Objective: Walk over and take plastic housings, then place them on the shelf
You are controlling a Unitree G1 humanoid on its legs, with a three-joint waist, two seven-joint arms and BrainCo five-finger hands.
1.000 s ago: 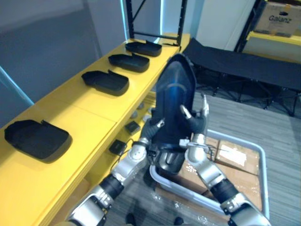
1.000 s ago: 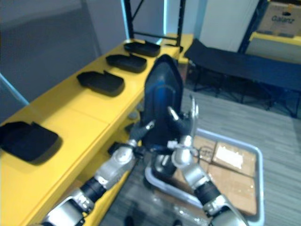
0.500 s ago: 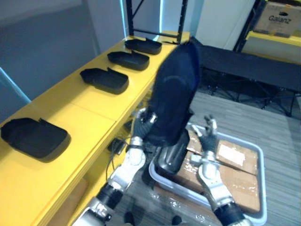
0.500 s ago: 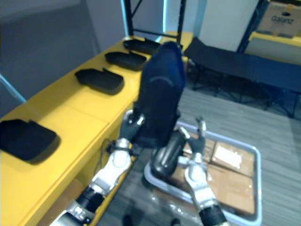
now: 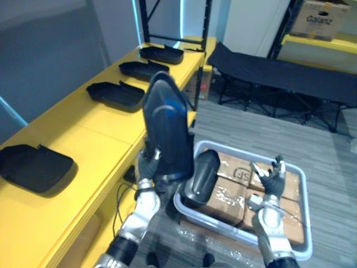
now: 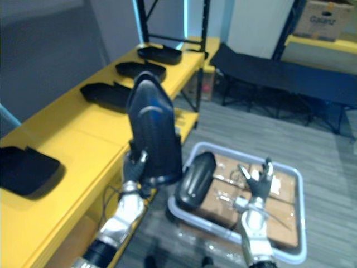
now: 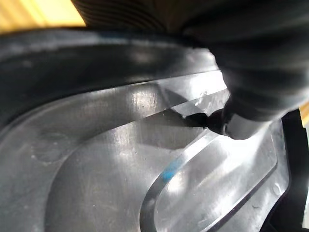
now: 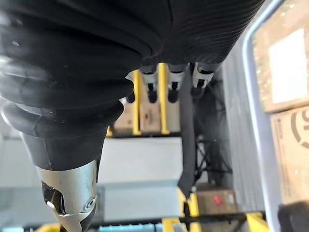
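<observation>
The right hand (image 5: 270, 181) has let go and is hovering with fingers spread over the bin (image 5: 306, 212) — the left hand (image 5: 146, 166) alone is gripping the housing (image 5: 166, 128), which is standing upright above it, with the shelf (image 5: 95, 134) just to its left.

1. Held housing (image 5: 165, 131): dark plastic, smooth and glossy, with a bluish sheen on the outer face. In the left wrist view it read grey and shiny, faintly scuffed.
2. Second housing (image 5: 201, 174), in the bin: same glossy dark plastic, with a bright highlight.
3. Shelf housings (image 5: 116, 95): black plastic, duller, near matt.
4. Shelf (image 5: 89, 137): smooth yellow top with a slight sheen; material could not be told.
5. Bin (image 5: 305, 190): pale grey plastic, smooth rim.
6. Boxes (image 5: 237, 167): brown matt cardboard with shiny tape.
7. Floor (image 5: 329, 145): grey, matt, finely ribbed.
8. Cot (image 5: 279, 70), far right: black matt cloth.
9. Right hand (image 5: 271, 177): silver, metallic-looking fingers; dark ribbed cover was matt and rubber-like.
</observation>
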